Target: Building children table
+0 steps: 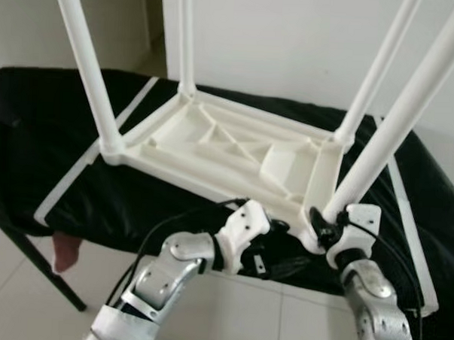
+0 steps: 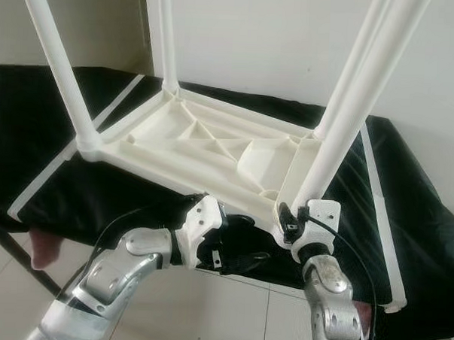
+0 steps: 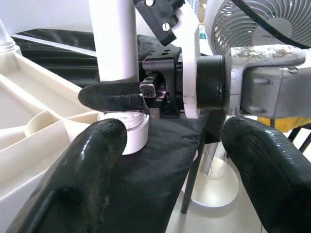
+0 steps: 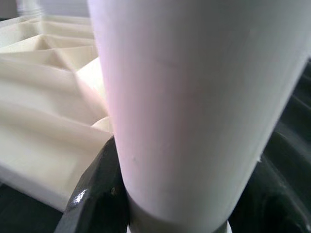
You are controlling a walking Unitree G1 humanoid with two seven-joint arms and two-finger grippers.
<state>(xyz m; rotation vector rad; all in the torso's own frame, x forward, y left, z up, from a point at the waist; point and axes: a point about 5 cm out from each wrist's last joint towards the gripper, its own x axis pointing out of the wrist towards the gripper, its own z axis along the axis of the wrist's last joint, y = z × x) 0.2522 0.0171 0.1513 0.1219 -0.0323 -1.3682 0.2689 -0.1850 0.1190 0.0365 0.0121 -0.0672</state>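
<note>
A white plastic children's table (image 1: 235,151) lies upside down on a black-covered surface, with its four legs pointing up. My right gripper (image 1: 331,229) is shut on the near right leg (image 1: 398,125) just above its socket at the tabletop corner. In the right wrist view that leg (image 4: 194,97) is held between the dark fingers (image 4: 97,199). My left gripper (image 1: 272,251) hangs open at the front edge, just left of that corner and below the tabletop rim. The left wrist view shows its own fingers (image 3: 92,170) spread wide, and beyond them the leg (image 3: 114,39).
The black-covered surface (image 1: 48,132) carries white tape strips (image 1: 76,175) along its sides. A white fan (image 3: 243,24) stands on the tiled floor beyond the front edge. A pinkish object (image 1: 65,252) hangs down from under the black cover's edge at the left. A white wall is behind.
</note>
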